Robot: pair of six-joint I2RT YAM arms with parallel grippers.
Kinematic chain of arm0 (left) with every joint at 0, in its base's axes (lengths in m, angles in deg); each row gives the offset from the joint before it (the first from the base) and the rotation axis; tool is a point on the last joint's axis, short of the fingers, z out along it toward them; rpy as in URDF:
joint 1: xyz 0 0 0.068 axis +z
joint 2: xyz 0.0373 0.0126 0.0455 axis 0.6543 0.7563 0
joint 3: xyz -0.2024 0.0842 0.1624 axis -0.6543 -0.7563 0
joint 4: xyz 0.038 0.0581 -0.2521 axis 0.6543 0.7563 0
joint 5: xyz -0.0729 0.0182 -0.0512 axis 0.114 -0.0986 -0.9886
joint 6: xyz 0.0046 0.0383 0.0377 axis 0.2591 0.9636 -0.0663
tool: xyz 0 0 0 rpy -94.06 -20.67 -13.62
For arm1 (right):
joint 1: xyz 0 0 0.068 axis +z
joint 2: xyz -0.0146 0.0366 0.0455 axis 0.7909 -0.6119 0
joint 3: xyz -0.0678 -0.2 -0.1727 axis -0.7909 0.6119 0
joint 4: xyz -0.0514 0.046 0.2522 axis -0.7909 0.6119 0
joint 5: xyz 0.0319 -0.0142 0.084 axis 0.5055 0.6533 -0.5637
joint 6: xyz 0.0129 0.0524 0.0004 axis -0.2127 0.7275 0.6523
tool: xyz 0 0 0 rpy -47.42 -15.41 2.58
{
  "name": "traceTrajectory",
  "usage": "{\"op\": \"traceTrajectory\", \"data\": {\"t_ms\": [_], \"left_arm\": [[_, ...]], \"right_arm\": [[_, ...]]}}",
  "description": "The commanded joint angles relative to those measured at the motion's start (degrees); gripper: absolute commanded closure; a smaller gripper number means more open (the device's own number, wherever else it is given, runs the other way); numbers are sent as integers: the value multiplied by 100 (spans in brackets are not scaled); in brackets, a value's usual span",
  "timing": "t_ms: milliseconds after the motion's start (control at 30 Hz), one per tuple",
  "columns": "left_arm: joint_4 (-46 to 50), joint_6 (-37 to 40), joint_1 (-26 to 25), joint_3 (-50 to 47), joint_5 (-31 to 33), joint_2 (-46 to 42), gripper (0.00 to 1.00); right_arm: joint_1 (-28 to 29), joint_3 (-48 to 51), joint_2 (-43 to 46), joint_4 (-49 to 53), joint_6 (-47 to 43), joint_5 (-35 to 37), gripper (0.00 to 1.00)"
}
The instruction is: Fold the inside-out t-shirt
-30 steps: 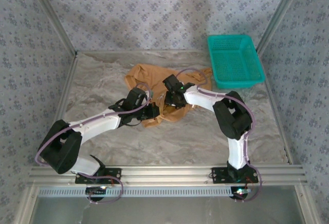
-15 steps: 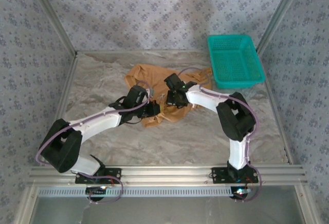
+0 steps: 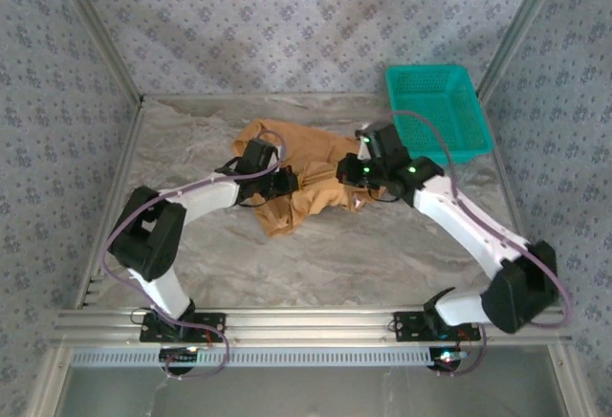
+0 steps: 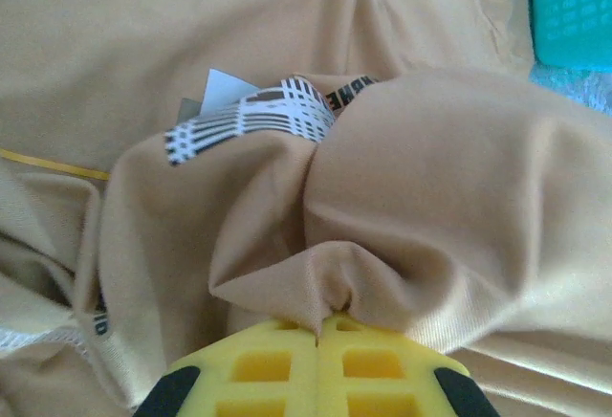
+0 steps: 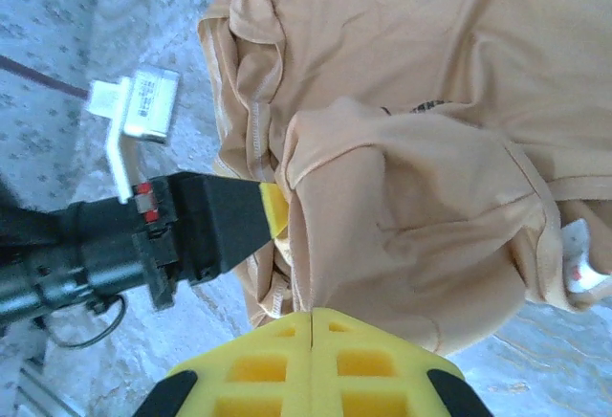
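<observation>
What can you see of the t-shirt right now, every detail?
The t-shirt is plain tan, thin soft cloth, crumpled in a loose heap on the table, beside the teal basket on its left. Stitched seams and a white label with black print face outward, so it looks inside out. No neat fold is made yet. The left gripper is shut on a pinch of cloth and the right gripper is shut on nothing, with cloth bunched between them.

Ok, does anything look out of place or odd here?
Only the t-shirt: bunched in a heap, seams and label showing. The left gripper is shut on a fold of it and the right gripper is shut on nothing. Nothing spilled or damaged.
</observation>
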Motion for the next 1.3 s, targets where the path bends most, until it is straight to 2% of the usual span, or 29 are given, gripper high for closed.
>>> {"op": "traceTrajectory", "data": {"t_ms": [0, 133, 233, 333, 367, 433, 467, 600, 733, 1000, 1133, 1267], "left_arm": [[-241, -52, 1, -31, -176, 36, 100], [-395, -172, -179, -165, -112, -138, 100], [-452, -247, -399, -149, -87, -197, 100], [-470, -288, -615, -122, -50, -198, 100], [-464, -297, -664, -117, -38, -206, 100], [-454, -306, -732, -129, -3, -240, 100], [-446, -314, -764, -130, 14, -270, 100], [-402, -305, -816, -160, 60, -354, 100], [-383, -314, -821, -198, 72, -386, 100], [-304, -280, -821, -284, 171, -487, 100], [-295, -275, -819, -304, 167, -496, 100], [-238, -244, -807, -293, 182, -526, 100]], "right_arm": [[-382, 750, 629, -275, -110, -304, 100], [-706, 1978, 800, -738, 28, -355, 100], [-627, 2691, 583, -1224, 284, -280, 100], [-513, 2954, 330, -1376, 407, -16, 100], [-505, 2916, 274, -1273, 421, 56, 93], [-463, 2719, 299, -993, 357, 218, 72], [-389, 2562, 350, -757, 306, 426, 66], [77, 1951, 480, -68, 120, 1294, 67], [526, 1480, 50, -2, -110, 1494, 68], [1211, 441, -1401, 396, -778, 2134, 53], [1243, 197, -1768, 584, -763, 2369, 53], [1170, 121, -1851, 698, -775, 2468, 79]]}}
